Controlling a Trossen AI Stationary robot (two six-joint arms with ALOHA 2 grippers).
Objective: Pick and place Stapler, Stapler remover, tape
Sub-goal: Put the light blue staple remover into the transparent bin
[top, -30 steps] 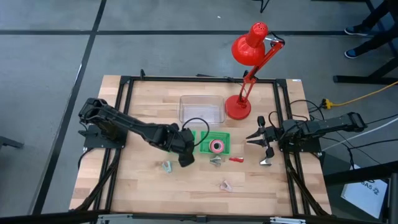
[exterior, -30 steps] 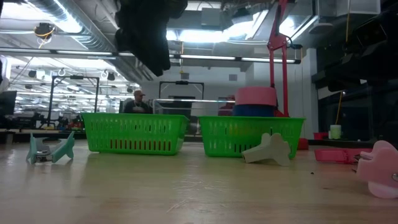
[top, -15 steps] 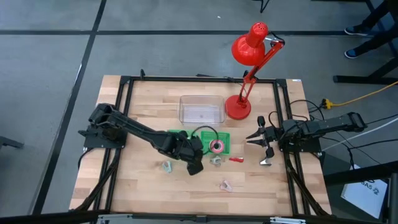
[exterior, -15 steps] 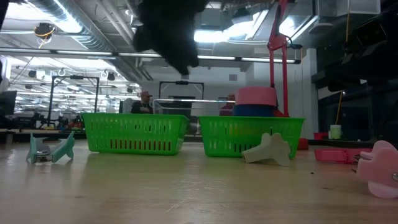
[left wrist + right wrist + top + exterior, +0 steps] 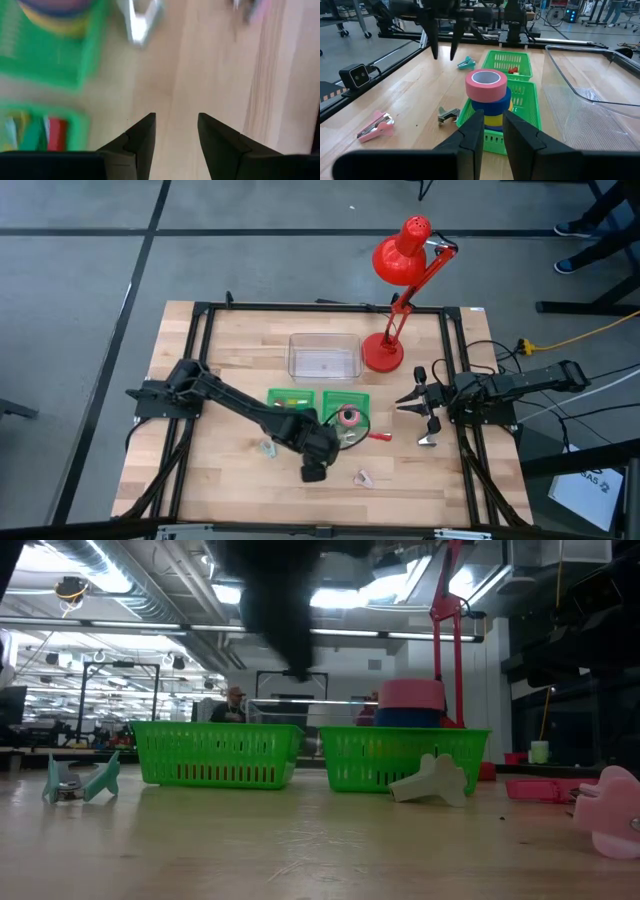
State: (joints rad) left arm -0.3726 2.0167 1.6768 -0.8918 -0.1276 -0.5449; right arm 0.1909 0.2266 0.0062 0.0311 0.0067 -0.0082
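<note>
- Left hand (image 5: 314,472) hangs over bare wood near the counter's front, between the teal remover (image 5: 268,447) and the pink remover (image 5: 362,477); its fingers (image 5: 142,137) stand apart with nothing between them.
- Right hand (image 5: 408,403) waits at the counter's right side, pointing toward the baskets; its fingers (image 5: 472,132) show a narrow gap and grip nothing.
- Tape (image 5: 487,102) is a stack of rolls, pink on top, then blue, then yellow, standing inside the right green basket (image 5: 352,416).
- Left green basket (image 5: 291,399) sits just beside it and holds small items, one of them red; I cannot tell what they are.
- Grey remover (image 5: 347,438) lies on the counter (image 5: 230,350) against the right basket's front edge, with a small red item (image 5: 379,436) just to its right.
- Clear bin (image 5: 324,356) sits behind the baskets, beside the red lamp (image 5: 398,270).
- Stapler: cannot tell which item it is.
</note>
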